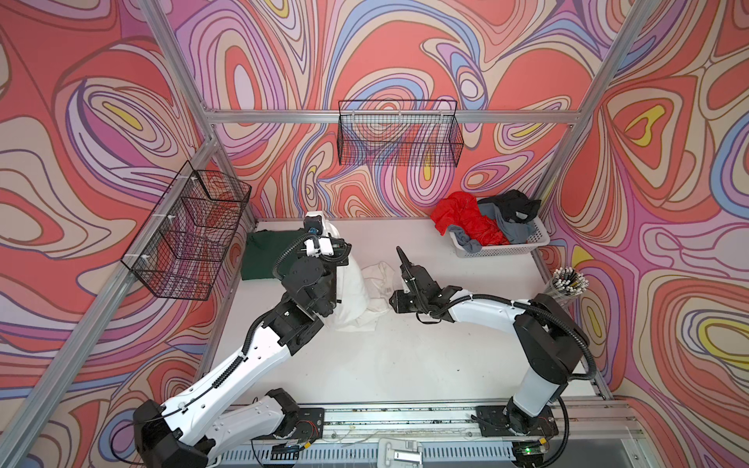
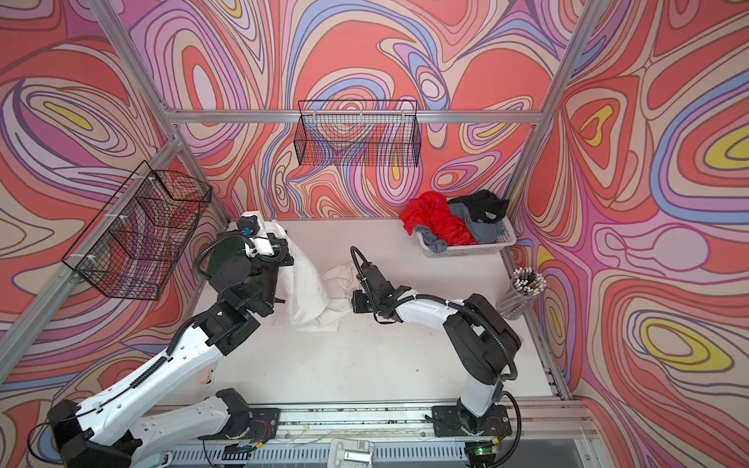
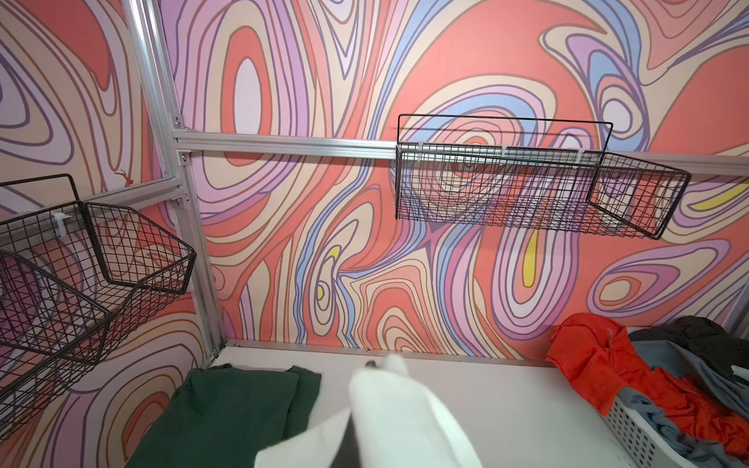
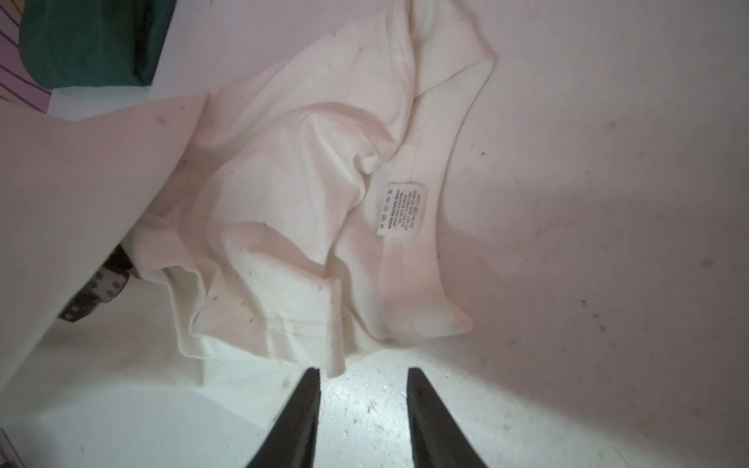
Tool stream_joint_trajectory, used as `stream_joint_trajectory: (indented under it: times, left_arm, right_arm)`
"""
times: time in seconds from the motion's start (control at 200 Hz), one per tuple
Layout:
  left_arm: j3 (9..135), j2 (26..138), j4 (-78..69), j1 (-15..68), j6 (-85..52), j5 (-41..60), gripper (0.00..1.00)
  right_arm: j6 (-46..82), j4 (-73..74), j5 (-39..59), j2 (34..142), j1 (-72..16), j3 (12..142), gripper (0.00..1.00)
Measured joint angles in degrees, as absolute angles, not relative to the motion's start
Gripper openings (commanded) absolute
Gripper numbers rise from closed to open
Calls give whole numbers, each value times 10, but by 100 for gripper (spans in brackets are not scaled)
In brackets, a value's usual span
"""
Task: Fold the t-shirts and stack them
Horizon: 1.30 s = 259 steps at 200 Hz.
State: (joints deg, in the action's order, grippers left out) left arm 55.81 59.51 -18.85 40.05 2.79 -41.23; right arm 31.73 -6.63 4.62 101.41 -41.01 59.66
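Item: white t-shirt (image 1: 360, 295), mid-table, one end clamped tight in left gripper (image 3: 372, 364) and held up, rest trailing crumpled on table (image 1: 405, 356); prob. raised so the cloth hangs out for a 2nd grab. Right gripper (image 4: 362, 370): jaws part-way apart, nothing betw. them, low just beside the shirt's hem, apparently lining up on that edge. Dark green t-shirt (image 1: 267, 255): folded flat, far-left corner, likely stack base; other t-shirts (image 1: 462, 219) heaped unfolded in white basket (image 1: 506, 249), far right, awaiting turn.
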Motion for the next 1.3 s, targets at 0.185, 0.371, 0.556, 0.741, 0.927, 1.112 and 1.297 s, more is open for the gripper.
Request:
stream_joint_trajectory:
  times: [0.185, 0.371, 0.556, 0.741, 0.927, 1.112, 1.297]
  left_arm:
    - [557, 595, -187, 401, 28, -413, 0]
    - [550, 595, -185, 401, 28, -420, 0]
    - [550, 595, -177, 400, 30, -429, 0]
    - [548, 595, -170, 397, 30, -435, 0]
    - [543, 595, -163, 395, 29, -436, 0]
    - [543, 598, -147, 393, 26, -435, 0]
    - [543, 599, -130, 393, 15, -435, 0]
  right_arm:
    - [324, -44, 72, 1048, -411, 611, 37]
    - [322, -44, 72, 1073, -413, 635, 32]
    - [322, -42, 79, 1089, -413, 646, 21]
    - [325, -38, 91, 1095, -413, 650, 3]
    - [325, -41, 86, 1095, -413, 650, 0]
    - [326, -86, 14, 1067, -414, 659, 0]
    - [331, -122, -98, 929, -414, 656, 0]
